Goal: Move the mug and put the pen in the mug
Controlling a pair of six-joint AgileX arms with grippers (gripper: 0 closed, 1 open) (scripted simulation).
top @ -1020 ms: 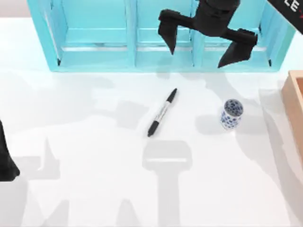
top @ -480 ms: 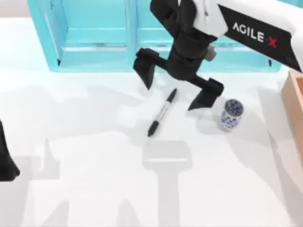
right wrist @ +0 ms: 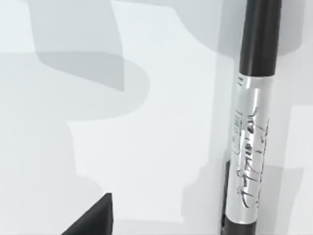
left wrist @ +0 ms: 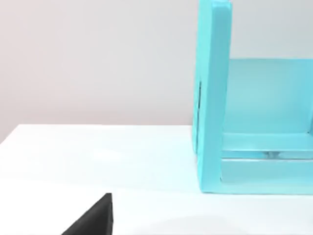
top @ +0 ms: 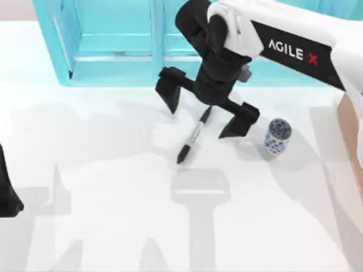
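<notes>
- Spread wide, your right gripper [top: 204, 117] straddles the slim black-capped, grey-barrelled pen [top: 193, 137] lying flat on the white table [top: 113, 170].
- Your small blue-flowered white mug [top: 277, 136] stands upright just right of it.
- Your left gripper [top: 7, 195] sits parked at the left edge; you cannot tell its jaws.

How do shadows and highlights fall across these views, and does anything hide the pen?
Top view: soft grey arm shadows lie across the table; the open right gripper overhangs the pen at its upper end, the mug stands clear. Right wrist view: layered grey shadows on the table, bright glints on the pen's barrel. Left wrist view: evenly lit, blue shelf unshadowed.
</notes>
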